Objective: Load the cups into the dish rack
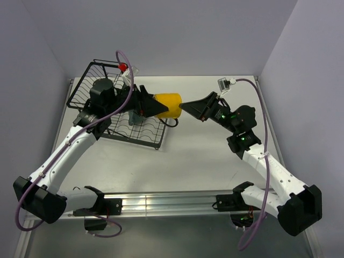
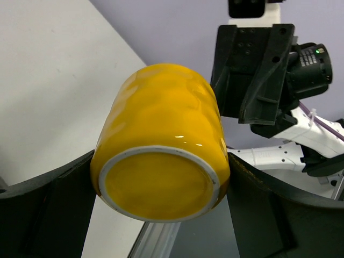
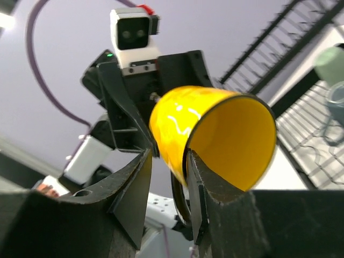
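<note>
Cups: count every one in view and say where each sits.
3 for certain: the yellow mug, gripped in the left end effector, and a pale green cup and a grey-blue mug in the dish rack. Others may hide behind the left arm.

Setting: a robotics laboratory test cell. Indicators:
- The left arm (image 1: 70, 150) and right arm (image 1: 269, 166) are bolted to an aluminium rail (image 1: 161, 203) at the near edge of a plain white bench (image 1: 204, 156).
- Blank grey walls (image 1: 161, 32) enclose the bench on the left, far and right sides.
- Purple cables (image 1: 265, 134) run exposed along the arms.
- A camera (image 3: 133, 33) is mounted at the wrist.
- A wire rack (image 1: 146, 131) sits on the bench at the far left.
</note>
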Motion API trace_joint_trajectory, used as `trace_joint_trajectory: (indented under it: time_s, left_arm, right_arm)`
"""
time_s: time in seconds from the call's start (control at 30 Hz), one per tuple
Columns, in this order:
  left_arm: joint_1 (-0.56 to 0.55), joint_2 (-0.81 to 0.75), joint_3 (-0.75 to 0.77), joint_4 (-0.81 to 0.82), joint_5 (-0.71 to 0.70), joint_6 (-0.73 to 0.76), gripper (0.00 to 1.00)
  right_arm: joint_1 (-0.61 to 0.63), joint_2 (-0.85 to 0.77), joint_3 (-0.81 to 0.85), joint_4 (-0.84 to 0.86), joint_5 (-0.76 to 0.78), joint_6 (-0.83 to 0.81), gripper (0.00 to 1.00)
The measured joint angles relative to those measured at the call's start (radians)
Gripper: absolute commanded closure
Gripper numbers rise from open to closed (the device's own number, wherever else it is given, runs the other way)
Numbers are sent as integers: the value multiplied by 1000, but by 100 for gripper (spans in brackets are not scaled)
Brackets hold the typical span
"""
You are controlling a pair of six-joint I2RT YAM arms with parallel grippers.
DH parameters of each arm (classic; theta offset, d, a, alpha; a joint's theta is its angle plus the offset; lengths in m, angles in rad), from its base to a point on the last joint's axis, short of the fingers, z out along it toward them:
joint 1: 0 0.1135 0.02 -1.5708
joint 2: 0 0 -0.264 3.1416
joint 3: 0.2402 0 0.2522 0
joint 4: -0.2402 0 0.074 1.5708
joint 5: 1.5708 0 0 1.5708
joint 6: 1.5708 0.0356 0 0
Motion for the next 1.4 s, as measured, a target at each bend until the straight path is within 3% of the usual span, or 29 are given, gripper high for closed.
trace_joint_trajectory:
  time_s: [0.43, 0.73, 1.07, 1.4]
  left_arm:
    - [61, 32, 92, -178, -63, 85, 100]
    - [74, 196, 337, -449, -370, 243, 100]
    - [53, 444, 435, -621, -645, 308, 100]
    - [-23, 610, 616, -735, -798, 347, 100]
  right_arm:
    - [0, -76, 6, -352, 189, -167, 58]
    - [0, -167, 92, -657, 422, -278, 57]
    - [0, -158, 98, -779, 477, -332, 58]
    - [0, -156, 98, -820, 482, -357, 57]
